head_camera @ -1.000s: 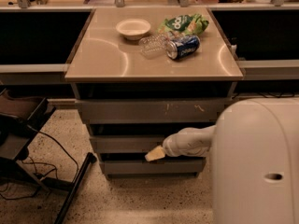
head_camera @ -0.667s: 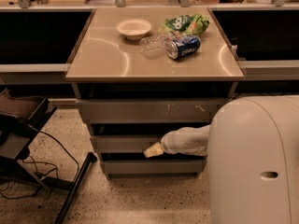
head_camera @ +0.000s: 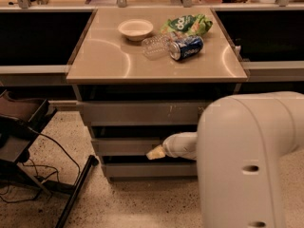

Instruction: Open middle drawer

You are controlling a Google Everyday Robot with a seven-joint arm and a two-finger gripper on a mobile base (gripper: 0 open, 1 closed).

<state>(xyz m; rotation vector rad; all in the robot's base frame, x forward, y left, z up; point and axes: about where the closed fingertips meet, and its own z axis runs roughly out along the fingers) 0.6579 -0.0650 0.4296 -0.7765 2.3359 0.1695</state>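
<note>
Middle drawer [head_camera: 124,146], a flat, handleless grey front, sits at 6 o'clock under the bench [head_camera: 104,63]. The end effector [head_camera: 156,152] touches its lower edge, grip width impossible to tell. Rigid and slick-faced, it probably offers purchase only along an edge.

My arm [head_camera: 247,165] filled the lower right of the view, its broad white housing nearest the camera and rising like a thick column. From the housing's left side my slimmer pale forearm [head_camera: 183,145] ran leftward, nearly level and dipping a little toward its end. There my gripper [head_camera: 156,152], a yellowish tapered tip, pointed left at the lower edge of the middle drawer [head_camera: 123,146], about midway along its width; whether it touched, I could not tell.
</note>
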